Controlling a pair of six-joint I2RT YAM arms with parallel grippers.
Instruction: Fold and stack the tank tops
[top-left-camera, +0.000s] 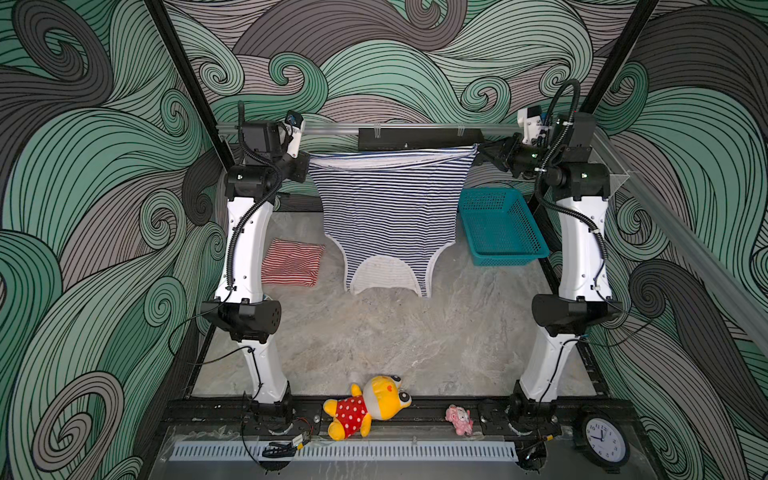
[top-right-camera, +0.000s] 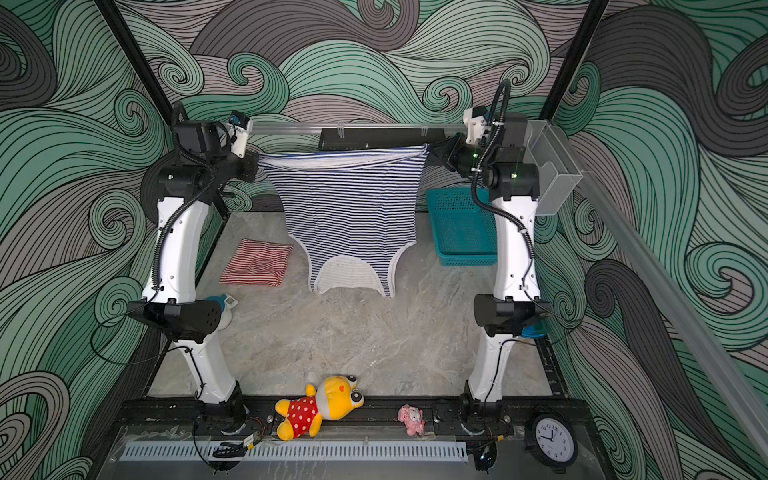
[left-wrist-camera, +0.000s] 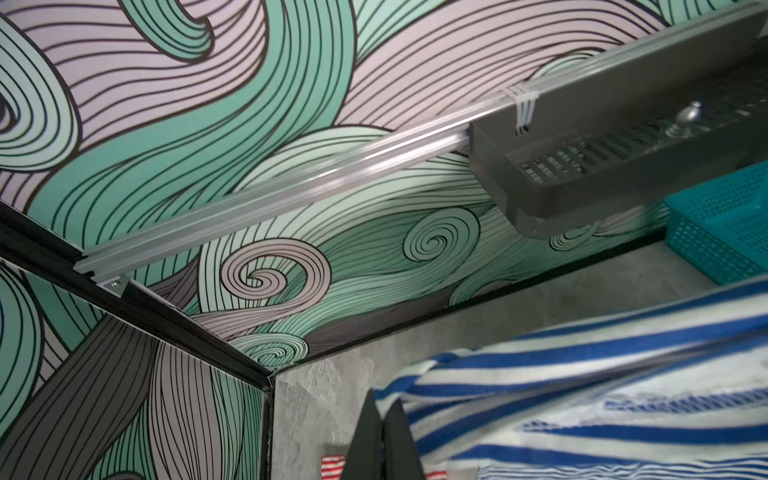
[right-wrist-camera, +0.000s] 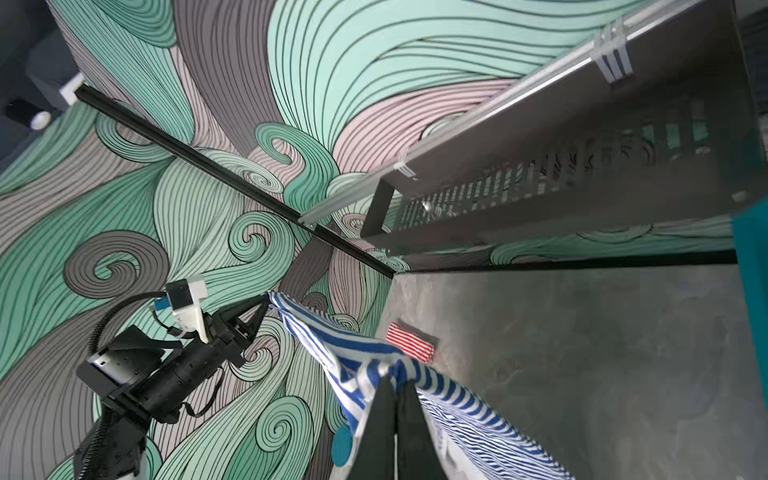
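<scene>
two tank tops, two grippers, one basket. from the left: the red-and-white tank top (top-left-camera: 293, 262) lies folded on the grey marbled table (top-left-camera: 374, 340). the left gripper (top-left-camera: 308, 160) and right gripper (top-left-camera: 477, 151), fingers clamped on its hem corners, hold the navy-and-white tank top (top-left-camera: 386, 216) stretched in the air, straps hanging down. a teal basket (top-left-camera: 503, 257) sits at the right. swirl-patterned walls enclose everything. the fingertips are buried in cloth.

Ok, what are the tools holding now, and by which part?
The navy striped tank top: left tool and right tool each pinch a hem corner.
</scene>
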